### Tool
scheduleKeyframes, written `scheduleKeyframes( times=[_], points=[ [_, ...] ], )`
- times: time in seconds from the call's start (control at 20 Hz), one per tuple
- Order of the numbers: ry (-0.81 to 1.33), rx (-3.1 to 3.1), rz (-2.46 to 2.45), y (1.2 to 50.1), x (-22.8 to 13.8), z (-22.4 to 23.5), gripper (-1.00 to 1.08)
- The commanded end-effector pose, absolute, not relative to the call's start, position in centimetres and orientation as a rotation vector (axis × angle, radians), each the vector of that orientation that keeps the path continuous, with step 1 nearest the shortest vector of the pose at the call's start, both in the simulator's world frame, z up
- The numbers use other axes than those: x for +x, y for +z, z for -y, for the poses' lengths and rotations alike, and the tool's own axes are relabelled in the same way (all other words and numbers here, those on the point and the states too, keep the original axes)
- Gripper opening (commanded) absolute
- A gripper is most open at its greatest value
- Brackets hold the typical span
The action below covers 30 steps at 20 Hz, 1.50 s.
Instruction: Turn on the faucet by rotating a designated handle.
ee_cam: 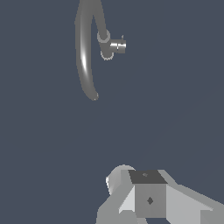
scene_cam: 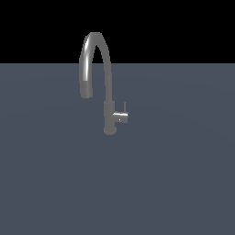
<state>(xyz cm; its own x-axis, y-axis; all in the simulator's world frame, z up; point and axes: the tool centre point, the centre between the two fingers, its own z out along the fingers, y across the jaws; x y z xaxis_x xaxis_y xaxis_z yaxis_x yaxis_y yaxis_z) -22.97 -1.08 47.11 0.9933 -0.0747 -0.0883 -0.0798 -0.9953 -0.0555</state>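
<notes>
Faucet (scene_cam: 109, 82) upright on the bench (scene_cam: 174, 183), well in from its edges; handle (scene_cam: 121, 117) a short level stub off the base. Claw (ee_cam: 148, 197) well apart, handle ahead; open or closed: cannot tell.

Setting: bare simulated test scene, not a furnished room. Evidence: flat, featureless slate-blue floor (scene_cam: 174, 183), black void backdrop, one freestanding grey faucet (scene_cam: 109, 82) without sink or walls.

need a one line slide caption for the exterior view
Tall grey gooseneck faucet standing on a plain dark surface, its small side handle untouched and no robot arm in frame.
</notes>
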Motion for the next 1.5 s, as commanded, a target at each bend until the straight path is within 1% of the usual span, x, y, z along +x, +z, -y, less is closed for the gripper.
scheduleKeyframes(
  times=[0.0,0.75,1.45],
  points=[
    [0.167,-3.048,-0.160,46.8,-22.0,1.0,-1.00],
    [0.431,-2.754,-0.482,43.4,-13.5,1.1,-1.00],
    [0.660,-2.391,-0.761,38.2,-5.7,2.2,-1.00]
  ],
)
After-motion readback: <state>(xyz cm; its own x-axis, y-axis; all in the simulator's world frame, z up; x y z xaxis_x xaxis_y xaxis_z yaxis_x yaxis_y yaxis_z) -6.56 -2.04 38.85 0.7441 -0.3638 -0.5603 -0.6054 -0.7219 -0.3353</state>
